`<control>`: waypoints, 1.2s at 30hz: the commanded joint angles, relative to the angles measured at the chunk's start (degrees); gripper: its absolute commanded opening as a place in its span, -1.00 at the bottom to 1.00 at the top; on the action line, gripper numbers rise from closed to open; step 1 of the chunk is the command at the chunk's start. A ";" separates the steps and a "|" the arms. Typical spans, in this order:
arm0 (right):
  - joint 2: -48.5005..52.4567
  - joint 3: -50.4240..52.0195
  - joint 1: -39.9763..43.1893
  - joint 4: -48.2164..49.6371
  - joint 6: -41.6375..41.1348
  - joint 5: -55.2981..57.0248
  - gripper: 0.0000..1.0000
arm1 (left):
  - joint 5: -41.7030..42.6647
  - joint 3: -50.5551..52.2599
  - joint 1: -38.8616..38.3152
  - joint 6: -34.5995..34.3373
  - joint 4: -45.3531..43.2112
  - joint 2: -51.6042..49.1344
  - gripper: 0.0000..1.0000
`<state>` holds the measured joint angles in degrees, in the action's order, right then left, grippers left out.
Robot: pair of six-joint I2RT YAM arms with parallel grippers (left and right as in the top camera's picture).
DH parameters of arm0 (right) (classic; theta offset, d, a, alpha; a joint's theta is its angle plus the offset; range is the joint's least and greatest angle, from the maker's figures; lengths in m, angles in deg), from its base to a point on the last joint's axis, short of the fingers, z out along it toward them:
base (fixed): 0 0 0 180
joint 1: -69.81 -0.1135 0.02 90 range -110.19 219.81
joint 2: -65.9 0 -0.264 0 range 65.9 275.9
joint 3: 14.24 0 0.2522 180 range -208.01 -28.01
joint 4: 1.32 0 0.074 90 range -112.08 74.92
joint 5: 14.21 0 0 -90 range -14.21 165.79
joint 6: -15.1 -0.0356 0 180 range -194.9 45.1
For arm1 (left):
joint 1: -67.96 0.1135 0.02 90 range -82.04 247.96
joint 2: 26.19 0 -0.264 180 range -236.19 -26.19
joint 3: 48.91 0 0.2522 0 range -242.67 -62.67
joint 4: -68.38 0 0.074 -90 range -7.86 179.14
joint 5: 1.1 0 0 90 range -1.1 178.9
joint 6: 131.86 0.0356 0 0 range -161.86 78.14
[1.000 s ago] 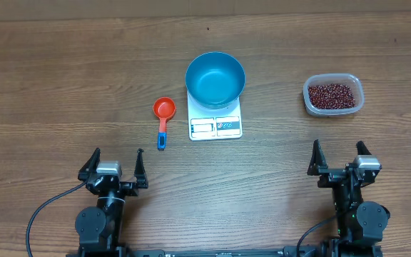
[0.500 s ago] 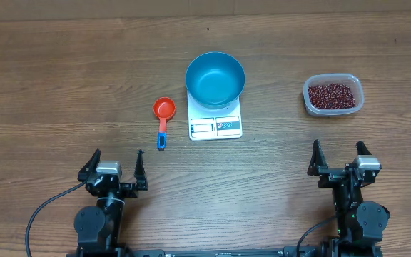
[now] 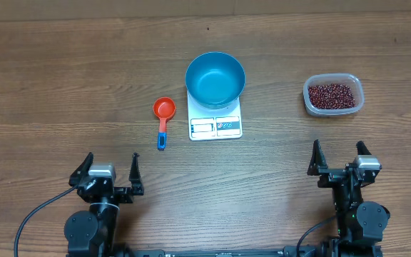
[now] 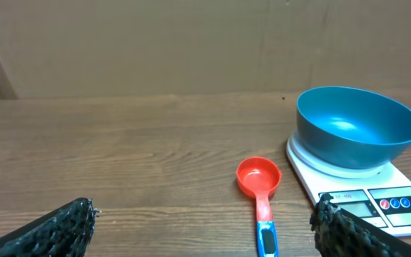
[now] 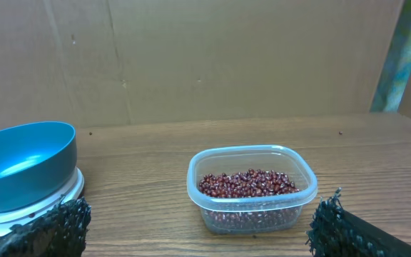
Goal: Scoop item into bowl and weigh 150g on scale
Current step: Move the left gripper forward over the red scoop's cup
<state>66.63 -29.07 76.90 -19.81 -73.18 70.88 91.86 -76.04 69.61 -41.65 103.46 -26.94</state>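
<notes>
Guessing here, but with both sets of jaws wide apart and empty, I'd pinch the orange scoop (image 3: 163,111) squarely by its handle first; bowl (image 3: 215,77) sits on the scale (image 3: 215,127), beans (image 3: 331,95) in the tub (image 3: 306,96) off right.

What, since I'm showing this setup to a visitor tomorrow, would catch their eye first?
The bright blue bowl sits empty on the white scale at the middle of the table. Right of it, a clear tub holds dark red beans; left of the scale lies an orange-red scoop with a blue handle tip.
</notes>
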 commanded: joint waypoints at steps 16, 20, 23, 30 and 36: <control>-0.57 0.59 -0.28 0.20 -0.13 0.52 1.00 | -1.44 -18.62 0.26 1.16 6.40 -25.35 0.99; -0.57 0.59 -0.28 0.20 -0.13 0.52 1.00 | -1.42 -26.27 0.24 1.60 10.36 -35.21 0.99; -0.57 0.59 -0.28 0.22 -0.13 0.52 1.00 | -1.40 -33.20 0.24 1.60 14.01 -43.60 0.99; -0.57 0.59 -0.28 0.22 -0.13 0.52 1.00 | 1.60 -46.82 0.20 3.69 21.88 -58.45 1.00; -0.57 0.59 -0.28 0.22 -0.13 0.52 1.00 | 1.66 -56.98 0.17 3.69 29.40 -70.38 0.99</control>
<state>66.63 -29.07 76.88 -19.79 -73.18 70.86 92.41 -128.30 69.61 -39.47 130.76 -92.99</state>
